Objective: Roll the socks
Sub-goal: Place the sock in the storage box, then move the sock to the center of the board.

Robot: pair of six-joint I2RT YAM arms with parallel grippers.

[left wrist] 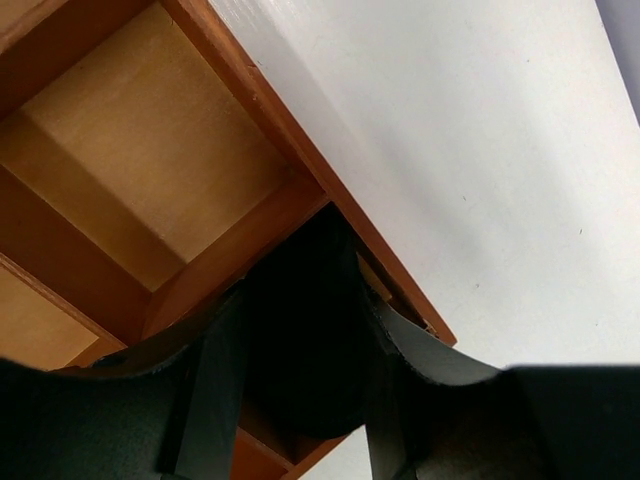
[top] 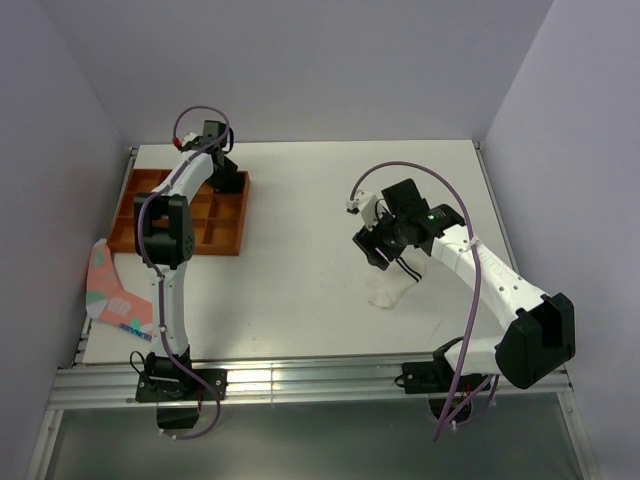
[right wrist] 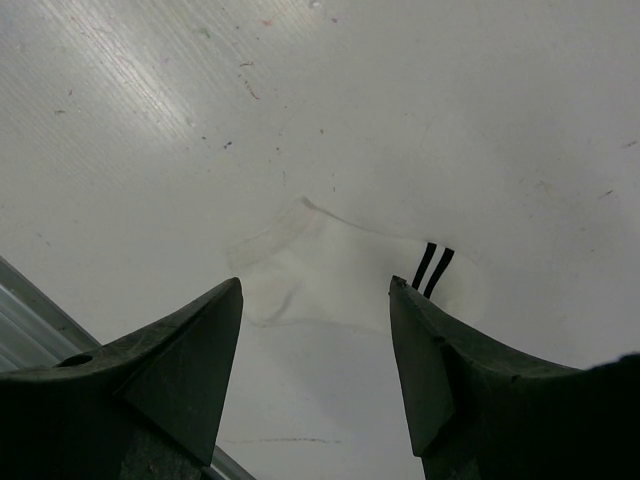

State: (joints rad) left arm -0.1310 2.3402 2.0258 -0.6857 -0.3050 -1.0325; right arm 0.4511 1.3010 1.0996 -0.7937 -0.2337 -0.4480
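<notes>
The white sock (right wrist: 335,275) lies flat on the surface (top: 300,200), close to the near edge and right of the middle. It looks thin, soft and light. I think it will bend and roll easily, but it may slide or flop open again. The end with the two black stripes looks like the best place to grab. The right gripper (right wrist: 315,283) hangs just above it, its jaws spread wide and holding nothing.

The black sock (left wrist: 305,360) sits in a corner box of the wooden tray (left wrist: 285,140), by the left edge of the surface. It is between the jaws of the left gripper (left wrist: 300,300). Black on black, so I cannot tell if they pinch it. Its stripes are hidden. From above, the gripper covers part of it. The white sock is hard to see on the white surface.
</notes>
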